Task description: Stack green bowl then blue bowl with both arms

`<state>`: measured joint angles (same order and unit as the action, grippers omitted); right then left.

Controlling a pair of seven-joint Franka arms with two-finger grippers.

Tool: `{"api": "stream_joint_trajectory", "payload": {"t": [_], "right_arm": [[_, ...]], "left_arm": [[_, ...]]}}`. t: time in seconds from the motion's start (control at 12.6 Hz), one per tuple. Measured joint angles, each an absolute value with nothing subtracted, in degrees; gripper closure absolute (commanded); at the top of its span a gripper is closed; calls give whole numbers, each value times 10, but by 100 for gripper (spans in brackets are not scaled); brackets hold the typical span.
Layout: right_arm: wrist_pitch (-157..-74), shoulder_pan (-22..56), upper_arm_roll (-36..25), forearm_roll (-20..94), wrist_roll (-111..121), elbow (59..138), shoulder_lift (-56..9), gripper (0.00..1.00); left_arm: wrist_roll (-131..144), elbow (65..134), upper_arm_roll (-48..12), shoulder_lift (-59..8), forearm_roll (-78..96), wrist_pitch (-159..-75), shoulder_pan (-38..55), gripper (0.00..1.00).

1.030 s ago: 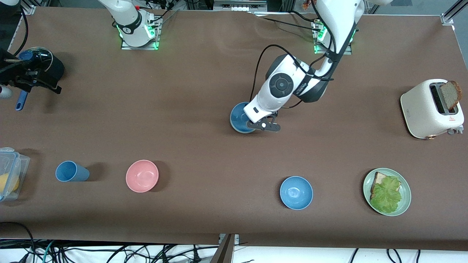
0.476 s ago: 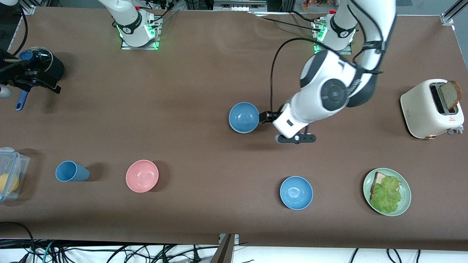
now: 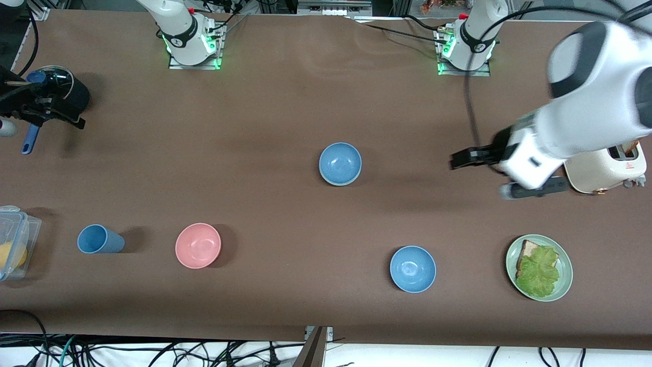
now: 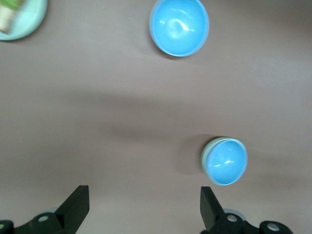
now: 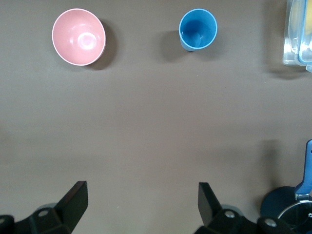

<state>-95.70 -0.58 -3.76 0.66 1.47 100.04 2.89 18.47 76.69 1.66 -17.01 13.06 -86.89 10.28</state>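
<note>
Left gripper [image 3: 477, 177] [image 4: 144, 204]: fingers spread wide, holding nothing. It hangs over bare brown table [image 3: 254, 127] just beside the toaster [image 3: 603, 168], at mid-height of the front view. The white forearm slants up toward the upper corner at that end.

Right gripper [image 5: 141, 204]: also spread and empty, waiting over the right arm's end of the table.

In the centre of the front view the blue bowl [image 3: 340, 163] [image 4: 225, 162] sits nested in the green bowl [image 4: 204, 158]. Only a pale matte rim of the green bowl shows around it, in the left wrist view.

We count two smooth, round blue bowls: the nested one and a loose second blue bowl [image 3: 413, 268] [image 4: 179, 25] low in the front view.

We count one each of the pink bowl [image 3: 198, 245] [image 5: 78, 36], blue cup [image 3: 99, 239] [image 5: 197, 29] and green plate [image 3: 564, 260] with bread and lettuce.
</note>
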Motion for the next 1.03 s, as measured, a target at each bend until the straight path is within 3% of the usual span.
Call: {"api": "stream_joint_trajectory", "payload": {"t": [0.48,1.03], "right_arm": [[-955,-5,-37,7,15,999,29,0],[-954,-5,-37,7,15,999,29,0]], "left_arm": [[44,760,15,-134,48,-824,49,0],[-8,766,11,-137,45,-821,38,0]]}}
